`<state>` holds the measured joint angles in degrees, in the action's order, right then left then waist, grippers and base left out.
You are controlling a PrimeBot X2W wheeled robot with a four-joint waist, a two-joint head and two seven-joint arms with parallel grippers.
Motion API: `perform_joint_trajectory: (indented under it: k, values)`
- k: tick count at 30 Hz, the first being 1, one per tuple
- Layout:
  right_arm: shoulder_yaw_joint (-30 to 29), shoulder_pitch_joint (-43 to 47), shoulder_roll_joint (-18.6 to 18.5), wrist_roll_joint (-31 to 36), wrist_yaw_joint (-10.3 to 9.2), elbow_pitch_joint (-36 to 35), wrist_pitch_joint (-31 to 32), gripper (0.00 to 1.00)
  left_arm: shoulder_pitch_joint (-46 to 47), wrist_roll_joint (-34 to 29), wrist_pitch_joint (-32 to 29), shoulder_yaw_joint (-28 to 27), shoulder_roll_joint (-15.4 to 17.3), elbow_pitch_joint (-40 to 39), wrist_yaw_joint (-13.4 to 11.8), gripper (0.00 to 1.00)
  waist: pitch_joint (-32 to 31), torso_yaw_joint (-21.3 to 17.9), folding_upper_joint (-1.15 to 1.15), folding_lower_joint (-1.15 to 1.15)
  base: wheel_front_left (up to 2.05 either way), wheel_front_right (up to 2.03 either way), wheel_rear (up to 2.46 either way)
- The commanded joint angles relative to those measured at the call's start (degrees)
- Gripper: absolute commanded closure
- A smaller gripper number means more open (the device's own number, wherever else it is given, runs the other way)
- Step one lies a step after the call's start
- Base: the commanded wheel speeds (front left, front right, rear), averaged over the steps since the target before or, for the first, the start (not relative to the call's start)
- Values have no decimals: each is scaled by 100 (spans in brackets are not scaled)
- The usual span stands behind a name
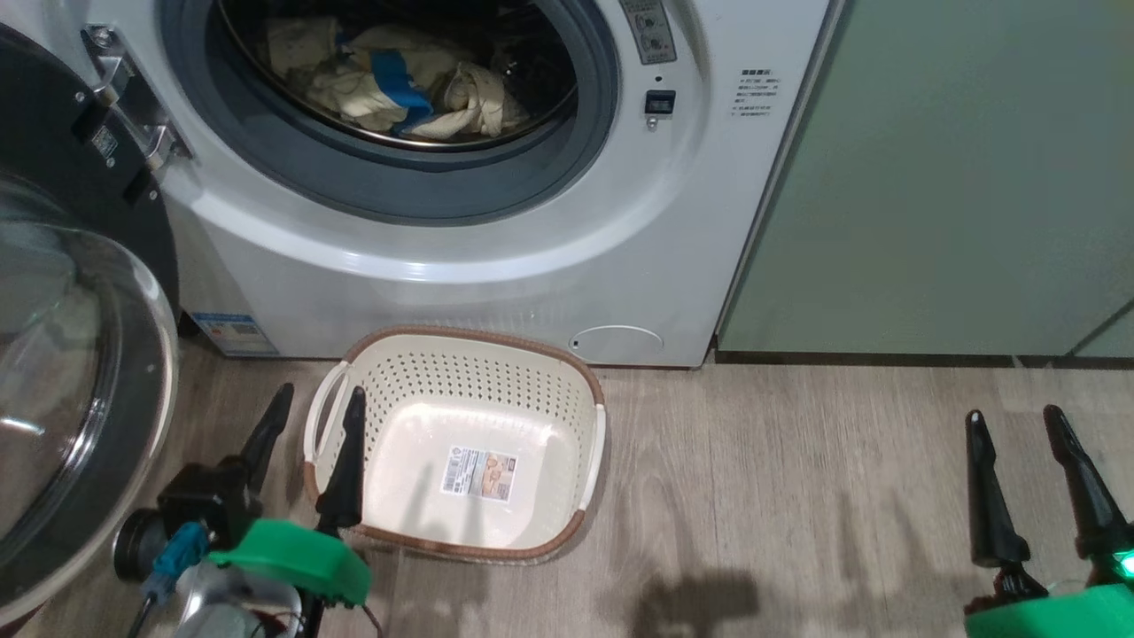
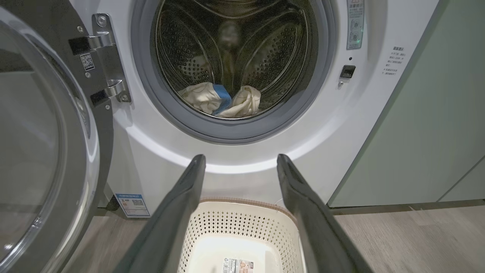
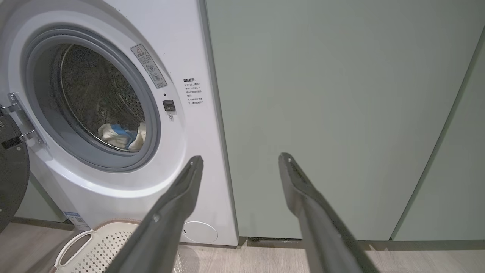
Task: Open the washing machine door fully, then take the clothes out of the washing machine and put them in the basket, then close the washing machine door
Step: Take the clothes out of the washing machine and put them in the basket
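The white washing machine stands ahead with its door swung open to the left, glass bowl facing me. Pale yellow clothes with a blue patch lie in the drum, also in the left wrist view, clothes, and the right wrist view, clothes. The cream basket sits on the floor in front of the machine, with just a label sticker on its floor. My left gripper is open over the basket's left handle, holding nothing. My right gripper is open at the lower right, far from the machine.
Pale green cabinets stand right of the machine. Wood-look floor stretches between the basket and my right gripper. The door's hinge sits at the machine's left edge. A round service flap is low on the machine's front.
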<state>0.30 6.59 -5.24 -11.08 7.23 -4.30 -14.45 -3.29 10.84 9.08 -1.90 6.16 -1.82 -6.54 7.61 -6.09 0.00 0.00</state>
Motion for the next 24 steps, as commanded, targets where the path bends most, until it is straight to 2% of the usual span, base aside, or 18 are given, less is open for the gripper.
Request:
perform_joint_trajectory:
  k: [1,6,14,24]
  values:
    - [118,-231,-82,4,25,-171,-55,0,224,11,29,-195,118,-197,-25,0,8,1,0,0,0,0,0]
    - [141,-264,-80,-29,25,-165,-55,0,278,57,19,-199,156,-210,-10,0,83,20,0,0,0,0,0]
    - [130,-340,-112,-38,25,-186,-55,0,623,207,-158,-76,259,-58,197,0,370,37,0,0,0,0,0]
    - [59,-696,-67,-34,25,-284,-55,0,2024,344,-580,130,381,739,415,0,1231,-46,0,0,0,0,0]
